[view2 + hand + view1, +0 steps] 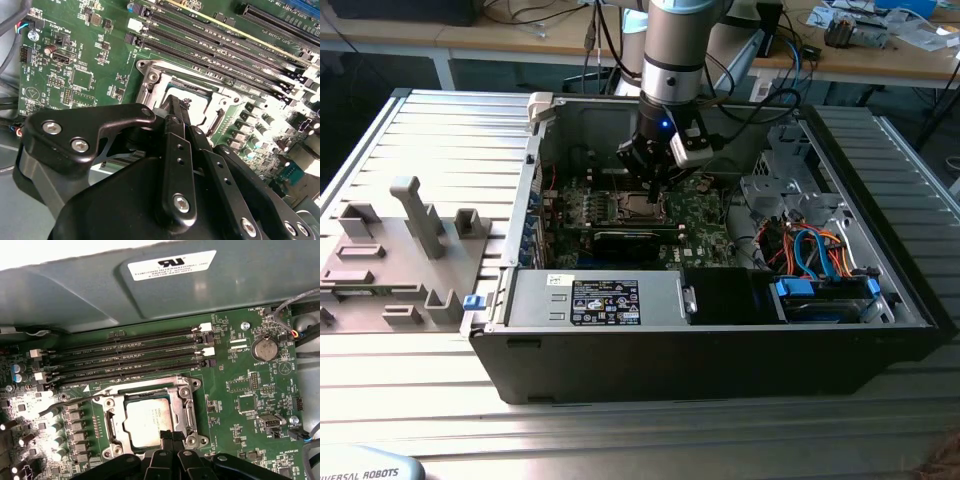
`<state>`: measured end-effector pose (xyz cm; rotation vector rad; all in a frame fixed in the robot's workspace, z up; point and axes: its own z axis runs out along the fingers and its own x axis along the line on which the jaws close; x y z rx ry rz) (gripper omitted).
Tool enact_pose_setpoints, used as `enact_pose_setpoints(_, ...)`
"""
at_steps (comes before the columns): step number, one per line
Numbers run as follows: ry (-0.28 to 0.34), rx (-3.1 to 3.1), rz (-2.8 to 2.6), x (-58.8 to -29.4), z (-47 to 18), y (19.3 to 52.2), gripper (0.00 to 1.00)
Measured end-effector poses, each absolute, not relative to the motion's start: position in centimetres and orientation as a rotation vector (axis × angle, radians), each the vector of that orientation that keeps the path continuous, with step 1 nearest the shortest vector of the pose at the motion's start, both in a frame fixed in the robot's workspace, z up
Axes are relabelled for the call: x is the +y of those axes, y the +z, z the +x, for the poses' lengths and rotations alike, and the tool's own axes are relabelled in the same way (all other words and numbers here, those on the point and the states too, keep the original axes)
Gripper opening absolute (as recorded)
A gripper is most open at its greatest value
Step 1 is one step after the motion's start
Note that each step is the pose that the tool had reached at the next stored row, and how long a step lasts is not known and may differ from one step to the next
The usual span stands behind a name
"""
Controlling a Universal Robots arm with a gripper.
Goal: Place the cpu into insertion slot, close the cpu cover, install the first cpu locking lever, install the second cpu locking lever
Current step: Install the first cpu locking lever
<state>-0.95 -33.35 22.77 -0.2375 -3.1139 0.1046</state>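
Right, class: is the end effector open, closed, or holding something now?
End effector: closed, holding nothing, tips by the square silver-grey metal cpu.

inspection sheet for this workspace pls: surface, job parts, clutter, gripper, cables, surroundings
surface: ribbed metal table carrying an open computer case with a green motherboard inside
job's things: cpu lies in the cut-out of the cpu cover, which is down flat; wire lever beside it, latching cannot be told
clutter: grey fixture blocks on the table, at the exterior view's left
gripper: gripper shut, tips at the cpu's edge
cables: blue and orange cables inside the case
surroundings: wooden benches behind
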Motion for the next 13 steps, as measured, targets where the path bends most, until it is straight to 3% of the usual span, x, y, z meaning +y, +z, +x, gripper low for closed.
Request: enact_pose_setpoints(13, 0.105, -3.119, -0.185, -33.35, -0.95, 22.77, 0.11)
